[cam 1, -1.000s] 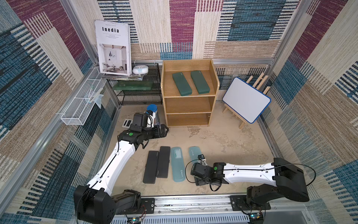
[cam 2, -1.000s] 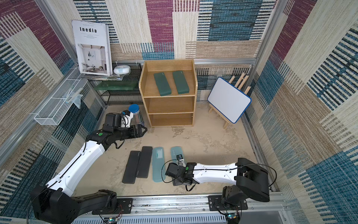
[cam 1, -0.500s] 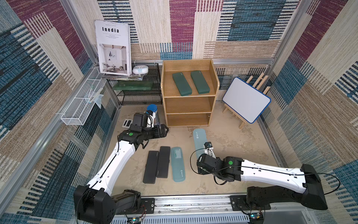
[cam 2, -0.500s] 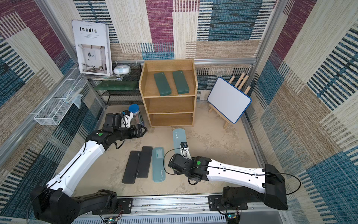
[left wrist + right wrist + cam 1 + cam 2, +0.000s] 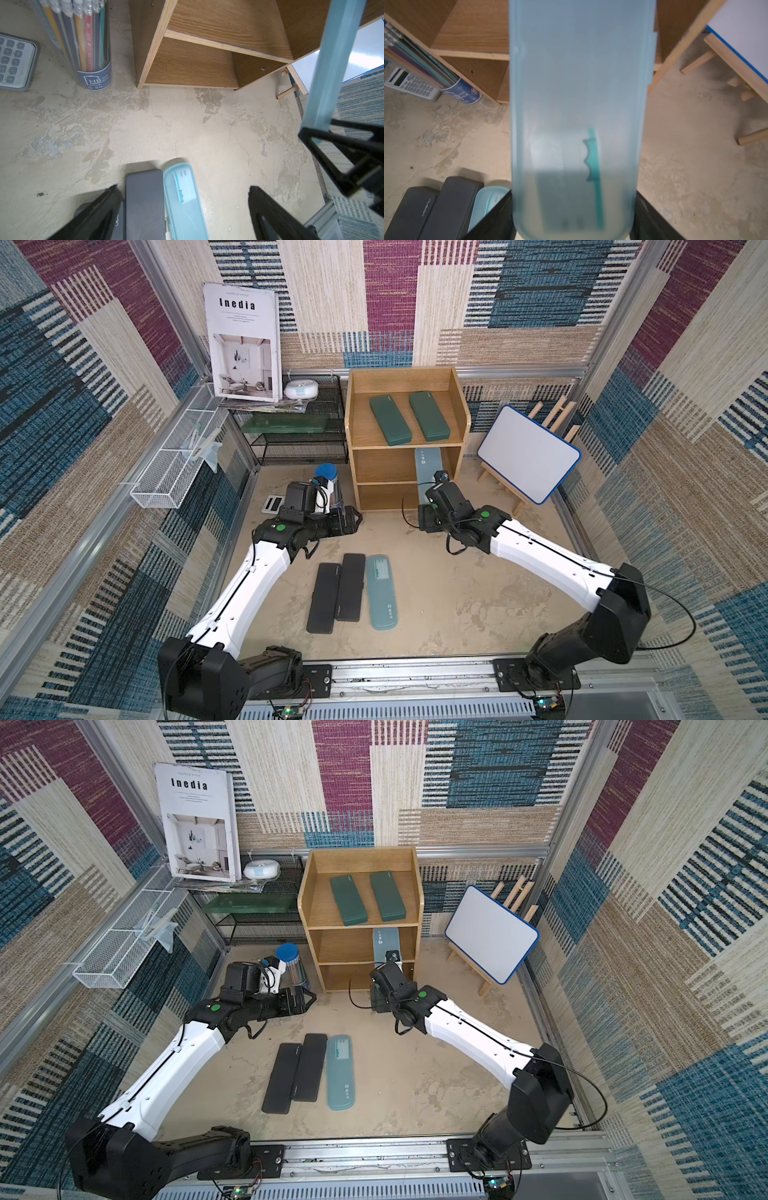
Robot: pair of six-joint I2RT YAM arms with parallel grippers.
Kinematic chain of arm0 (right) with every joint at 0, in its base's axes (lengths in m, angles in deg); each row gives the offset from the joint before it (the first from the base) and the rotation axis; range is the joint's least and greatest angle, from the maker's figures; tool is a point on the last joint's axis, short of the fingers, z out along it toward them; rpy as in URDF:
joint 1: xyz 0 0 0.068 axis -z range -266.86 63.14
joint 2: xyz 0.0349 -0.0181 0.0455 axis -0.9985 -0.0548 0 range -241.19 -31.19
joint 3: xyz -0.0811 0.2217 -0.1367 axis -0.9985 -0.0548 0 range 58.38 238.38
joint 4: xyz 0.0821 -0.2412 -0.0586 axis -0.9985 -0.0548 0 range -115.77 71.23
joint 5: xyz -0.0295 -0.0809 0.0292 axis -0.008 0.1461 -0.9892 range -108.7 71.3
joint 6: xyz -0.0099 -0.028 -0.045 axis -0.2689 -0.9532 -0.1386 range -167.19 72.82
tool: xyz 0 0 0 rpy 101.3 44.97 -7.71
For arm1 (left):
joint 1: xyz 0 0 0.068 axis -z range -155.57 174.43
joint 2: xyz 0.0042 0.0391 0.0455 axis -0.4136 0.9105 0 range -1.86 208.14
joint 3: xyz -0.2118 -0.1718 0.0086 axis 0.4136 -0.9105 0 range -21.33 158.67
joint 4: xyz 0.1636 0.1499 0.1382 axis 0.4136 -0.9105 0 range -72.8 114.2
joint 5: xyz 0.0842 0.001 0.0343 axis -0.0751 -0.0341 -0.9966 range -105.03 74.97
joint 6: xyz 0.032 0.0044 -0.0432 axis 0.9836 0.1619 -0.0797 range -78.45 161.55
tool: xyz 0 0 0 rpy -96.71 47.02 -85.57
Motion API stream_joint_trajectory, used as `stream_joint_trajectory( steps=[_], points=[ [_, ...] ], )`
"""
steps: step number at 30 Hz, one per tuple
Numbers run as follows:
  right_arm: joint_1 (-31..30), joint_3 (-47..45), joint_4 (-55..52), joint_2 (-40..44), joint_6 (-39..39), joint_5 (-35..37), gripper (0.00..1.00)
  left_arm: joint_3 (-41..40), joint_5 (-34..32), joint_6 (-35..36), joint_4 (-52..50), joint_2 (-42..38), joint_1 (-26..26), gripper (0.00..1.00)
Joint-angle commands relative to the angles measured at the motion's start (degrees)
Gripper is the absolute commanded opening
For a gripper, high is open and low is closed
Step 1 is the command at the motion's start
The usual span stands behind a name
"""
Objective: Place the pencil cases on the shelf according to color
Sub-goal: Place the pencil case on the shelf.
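Note:
The wooden shelf (image 5: pixel 399 381) stands at the back. Two dark green pencil cases (image 5: pixel 390 420) (image 5: pixel 429 416) lie side by side on its top tier. My right gripper (image 5: pixel 573 200) is shut across the near end of a translucent light blue case (image 5: pixel 428 466). That case is tilted with its far end up, and reaches into the right side of the middle tier. On the floor lie two black cases (image 5: pixel 324 597) (image 5: pixel 350 587) and another light blue case (image 5: pixel 382 591) side by side. My left gripper (image 5: pixel 182 188) hangs open and empty left of the shelf's foot.
A blue-capped pencil tube (image 5: pixel 328 481) and a grey calculator (image 5: pixel 274 503) sit just left of the shelf, beside my left wrist. A whiteboard on an easel (image 5: pixel 528 460) stands right of the shelf. The black wire rack (image 5: pixel 299 439) and the white wire basket (image 5: pixel 166 477) line the left wall.
My right arm has carried the light blue case from the near floor forward and up to the shelf's middle tier. The left arm has stayed still.

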Motion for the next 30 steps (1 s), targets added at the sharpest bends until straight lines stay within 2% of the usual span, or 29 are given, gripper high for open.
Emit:
stream_joint_trajectory(
  steps=[1, 8, 14, 18, 22, 30],
  points=[
    [2.2, 5.1, 1.3, -4.9, -5.4, -2.8, 0.77, 0.3, 1.3, -0.5, 0.3, 0.2, 0.0, 1.00],
    [4.4, 14.3, -0.7, -13.5, -5.6, -1.5, 0.77, 0.3, 1.9, -0.8, 0.3, 0.1, 0.0, 1.00],
    [5.8, 17.6, -1.3, -18.3, -4.2, 0.2, 0.80, 0.3, 2.5, -1.2, 0.4, 0.3, 0.0, 1.00],
    [6.5, 17.5, -1.2, -19.6, -3.4, 0.4, 0.82, 0.4, 3.2, -1.4, 0.3, 0.9, 0.0, 1.00],
    [6.7, 17.3, -0.9, -19.8, -2.7, 0.0, 0.88, 0.7, 3.5, -1.4, 0.0, 1.4, 0.0, 1.00],
    [6.8, 17.7, -1.1, -17.5, -1.8, -1.7, 0.94, 0.9, 3.2, -1.4, -0.4, 1.4, 0.0, 1.00]
  ],
)
